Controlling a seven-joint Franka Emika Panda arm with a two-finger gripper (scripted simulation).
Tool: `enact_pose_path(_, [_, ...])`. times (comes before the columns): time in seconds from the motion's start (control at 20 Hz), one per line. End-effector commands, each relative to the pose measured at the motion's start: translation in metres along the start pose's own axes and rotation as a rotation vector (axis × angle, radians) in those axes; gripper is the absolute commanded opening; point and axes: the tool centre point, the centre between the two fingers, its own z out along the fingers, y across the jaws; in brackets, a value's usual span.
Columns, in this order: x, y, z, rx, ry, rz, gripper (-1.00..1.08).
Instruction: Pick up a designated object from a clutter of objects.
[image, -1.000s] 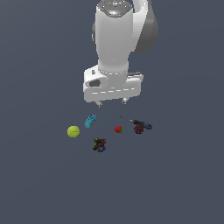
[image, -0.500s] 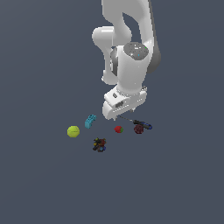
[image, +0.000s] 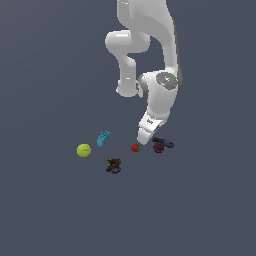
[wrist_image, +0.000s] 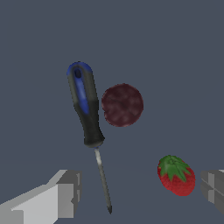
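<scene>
approach | jaws standing apart, empty, shaft tip and strawberry (wrist_image: 176, 175) between | advise: recentring on screwdriver (wrist_image: 85, 105) handle, keeping off berry (wrist_image: 122, 105) just beside

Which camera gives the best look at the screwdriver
The wrist view: the screwdriver lies there whole, black-and-blue handle and thin shaft, beside the dark red berry. In the exterior view the screwdriver is tiny, partly hidden by the arm.
</scene>
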Motion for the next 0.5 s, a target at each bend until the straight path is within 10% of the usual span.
enact_pose_path(0.0, [0.002,-0.014,0.013,0.003,0.006,-0.071,1.0])
enact_pose_path(0.45, [0.005,-0.042,0.037,0.013,0.017,-0.198,1.0])
